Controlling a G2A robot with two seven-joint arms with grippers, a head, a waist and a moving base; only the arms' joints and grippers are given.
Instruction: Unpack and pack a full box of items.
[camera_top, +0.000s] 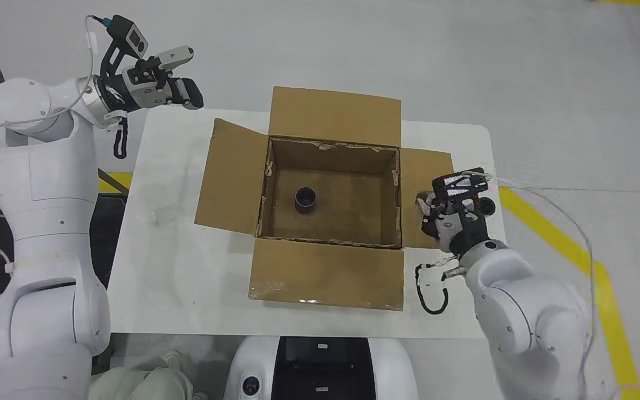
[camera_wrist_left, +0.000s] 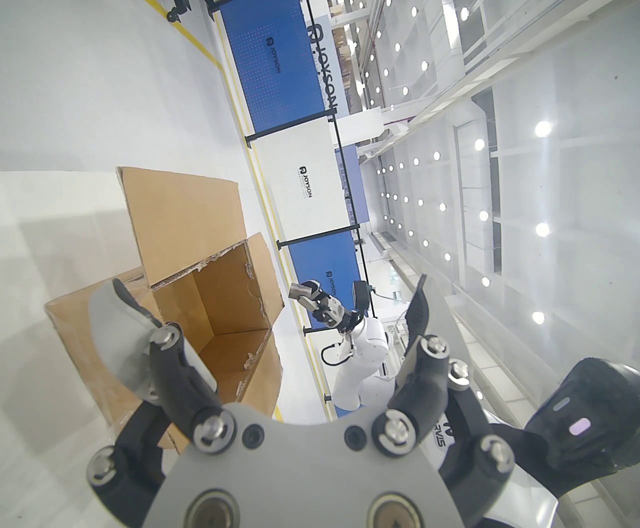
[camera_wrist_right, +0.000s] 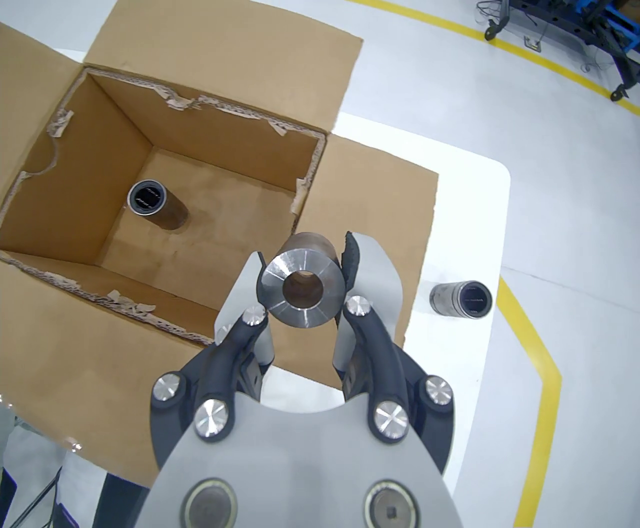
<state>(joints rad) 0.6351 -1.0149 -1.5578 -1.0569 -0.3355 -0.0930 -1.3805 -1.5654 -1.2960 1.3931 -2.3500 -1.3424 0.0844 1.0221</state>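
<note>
Left gripper (camera_top: 188, 78) hung off the table's (camera_top: 170, 250) far-left corner, fingers spread wide, nothing in them. Cardboard box (camera_top: 235, 175) sat mid-table, all four flaps folded out. One linear bearing (camera_top: 305, 200) stood upright on the box floor, left of centre. Right gripper (camera_top: 452, 205) was over the right flap, clamped on a steel bushing (camera_wrist_right: 302, 285), bore facing the wrist camera. Second bearing (camera_wrist_right: 460, 300) stood upright on the table, just beyond that flap.

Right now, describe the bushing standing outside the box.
Find the open cardboard box on the white table. Beyond its flap by the right claw, one bushing stands upright on the tabletop; another upright bushing is inside the box, the plain sleeve in that claw.
</note>
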